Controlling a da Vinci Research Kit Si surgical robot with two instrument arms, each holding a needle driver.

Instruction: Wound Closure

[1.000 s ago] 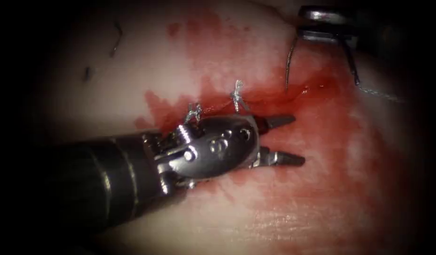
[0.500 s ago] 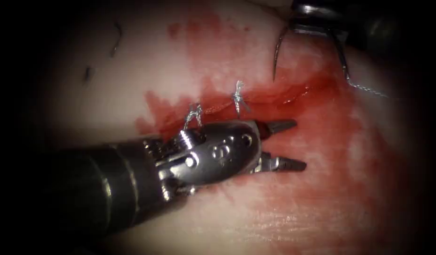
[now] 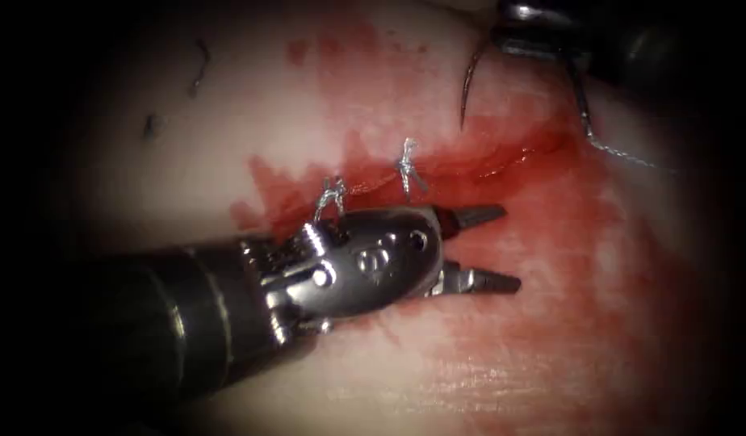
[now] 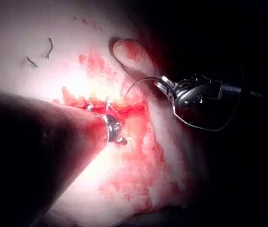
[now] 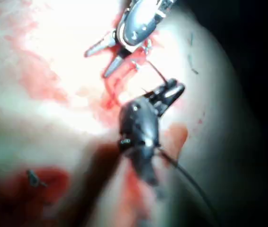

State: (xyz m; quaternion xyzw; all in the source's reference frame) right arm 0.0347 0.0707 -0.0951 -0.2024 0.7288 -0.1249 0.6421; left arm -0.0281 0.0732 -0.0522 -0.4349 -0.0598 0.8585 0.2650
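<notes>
The tissue carries a red-stained cut with two knotted stitches on its left half. My left tool lies just below the cut, jaws open and holding nothing. Its jaws stand apart in the right wrist view too. My right tool is above the cut's right end, shut on the curved needle near mid-curve. The needle is clear of the tissue, tip pointing down at the cut. Thread trails from the needle's tail to the right. The left wrist view shows the right tool with the needle.
Short cut ends of thread lie on the pale tissue at upper left. Red fluid spreads around and below the cut. The left tool's thick shaft covers the lower left.
The right tool has carried the needle a little up and to the left, its tip now higher above the cut. The left tool has hardly moved and stays open.
</notes>
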